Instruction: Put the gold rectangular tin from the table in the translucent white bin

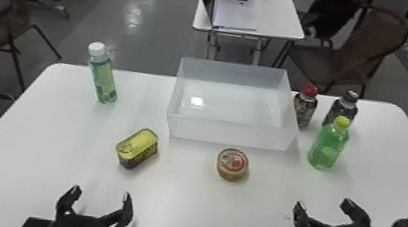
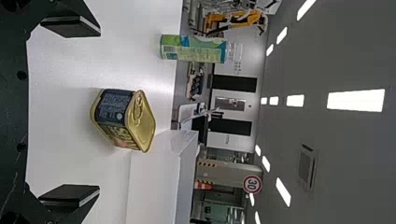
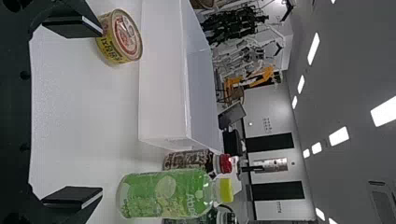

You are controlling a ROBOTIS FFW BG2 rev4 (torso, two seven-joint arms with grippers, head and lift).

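The left pincer comes in low over the near side of the desk, its two fingers spread wide with nothing between them. That gap looks set to admit the tin, which sits ahead of it, flat on the desk, lid and ring-pull up. From the left wrist view, the tin lies beyond the fingertips, between their lines, untouched.

The tin rests askew, its far end angled toward the bin. A corner, not a long side, faces the pincer, so the wrist probably needs a turn to bring the fingers flat against the long sides; closing as it stands could pinch the corners and twist the tin away. The left arm seems the natural choice, the tin being on its side of the desk.

The bin stands upright and open at the top, its near left corner close to the tin: a short carry, but one that must clear the wall. The can sits just before that wall, best skirted.

The right pincer is also wide apart and empty, over the desk's right part, near the green bottle; this job hardly needs it. Everything suggests the grasp is yet to be made.
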